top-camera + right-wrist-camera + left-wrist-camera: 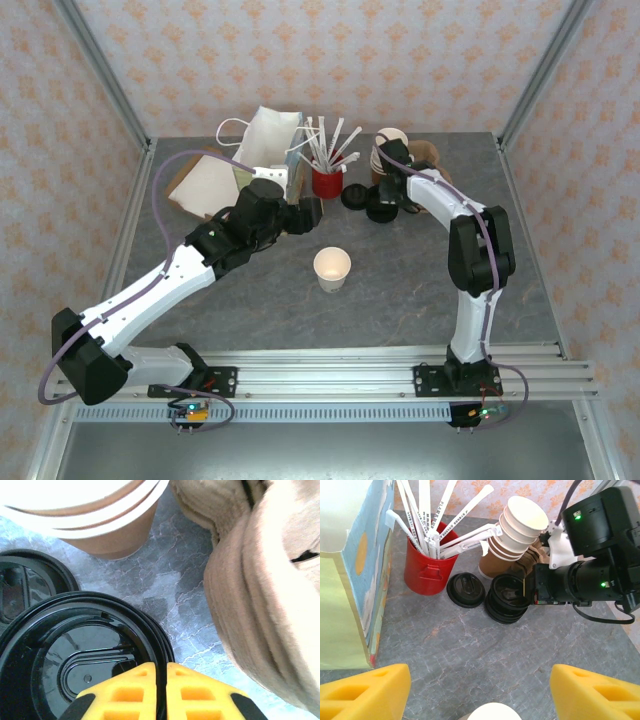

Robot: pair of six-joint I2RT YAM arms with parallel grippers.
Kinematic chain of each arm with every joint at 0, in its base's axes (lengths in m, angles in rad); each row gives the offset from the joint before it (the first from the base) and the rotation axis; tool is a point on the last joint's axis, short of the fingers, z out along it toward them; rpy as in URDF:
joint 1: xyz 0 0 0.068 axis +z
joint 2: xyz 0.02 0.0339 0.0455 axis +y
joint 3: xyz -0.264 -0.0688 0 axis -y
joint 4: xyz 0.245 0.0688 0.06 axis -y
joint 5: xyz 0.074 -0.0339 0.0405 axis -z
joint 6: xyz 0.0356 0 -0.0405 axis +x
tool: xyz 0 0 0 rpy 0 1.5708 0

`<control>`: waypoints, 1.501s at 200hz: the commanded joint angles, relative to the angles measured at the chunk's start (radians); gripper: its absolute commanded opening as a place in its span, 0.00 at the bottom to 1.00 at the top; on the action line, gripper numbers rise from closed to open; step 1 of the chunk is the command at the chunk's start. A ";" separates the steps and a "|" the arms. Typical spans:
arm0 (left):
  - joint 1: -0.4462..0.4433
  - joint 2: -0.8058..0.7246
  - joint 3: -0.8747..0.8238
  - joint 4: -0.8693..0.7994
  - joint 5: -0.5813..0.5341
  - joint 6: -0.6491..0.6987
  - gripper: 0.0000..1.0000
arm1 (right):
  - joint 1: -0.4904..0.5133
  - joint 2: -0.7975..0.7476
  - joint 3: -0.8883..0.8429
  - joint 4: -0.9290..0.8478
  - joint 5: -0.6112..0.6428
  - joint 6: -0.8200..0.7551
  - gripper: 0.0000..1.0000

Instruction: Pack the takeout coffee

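1. Left wrist view: the left gripper (480, 682) is held open and empty, with the lidless cup (490, 711) low between its jaws.
2. The cup is stood upright at centre, nearer that gripper.
3. A lid (75, 645) is pinched at its rim by the right gripper (161, 669), beyond and right of the cup.

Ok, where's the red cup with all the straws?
In the top view the red cup stands at the back of the table, with the white paper bag on its left and a flat black lid on its right.
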 commanded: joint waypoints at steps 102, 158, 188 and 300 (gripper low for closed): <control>0.092 -0.061 0.008 0.246 0.221 -0.259 0.75 | -0.015 -0.609 -0.375 0.474 -0.541 0.536 0.07; 0.107 -0.031 0.003 0.616 0.290 -0.581 0.82 | 0.089 -0.723 -0.566 0.991 -0.529 0.974 0.07; 0.108 0.045 0.056 0.717 0.347 -0.677 0.88 | 0.139 -0.696 -0.592 1.147 -0.532 1.074 0.07; 0.116 0.212 0.197 0.748 0.461 -0.681 0.99 | 0.176 -0.668 -0.582 1.271 -0.595 1.099 0.06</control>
